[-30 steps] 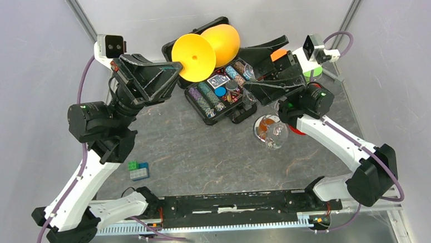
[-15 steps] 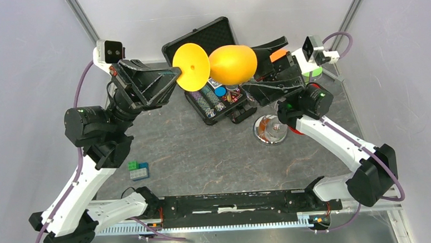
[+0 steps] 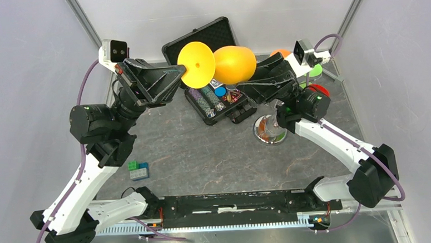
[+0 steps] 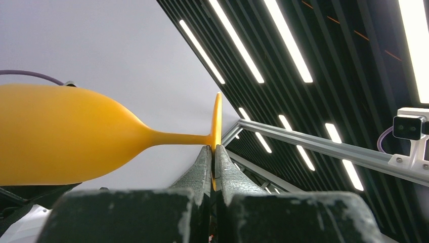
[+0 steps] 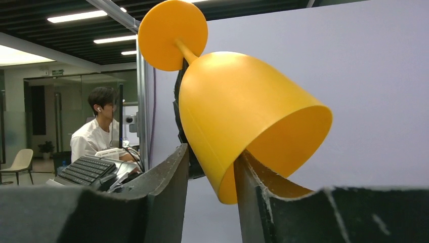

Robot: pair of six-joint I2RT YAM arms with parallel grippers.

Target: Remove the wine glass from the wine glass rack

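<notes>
The yellow wine glass [image 3: 233, 65] lies on its side in the air above the black chip case, foot to the left. My left gripper [image 3: 182, 74] is shut on the edge of the round foot [image 4: 217, 121]; in the left wrist view the gripper [image 4: 213, 152] pinches that thin disc. My right gripper [image 5: 212, 150] straddles the rim of the bowl [image 5: 238, 101], one finger inside and one outside. Its jaws stand well wider than the wall between them. The wine glass rack [image 3: 267, 132] stands below on its mirrored disc base, partly behind the right arm.
The open black chip case [image 3: 217, 96] with poker chips sits at the back middle. Small blue and green bricks [image 3: 138, 170] lie at the left front. Orange [image 3: 279, 52], green [image 3: 314, 70] and red [image 3: 320, 88] items sit at the back right, near the frame post.
The left arm kept hold of the glass and hardly moved. The right gripper sank to the bowl's rim and its jaws narrowed around the wall.
</notes>
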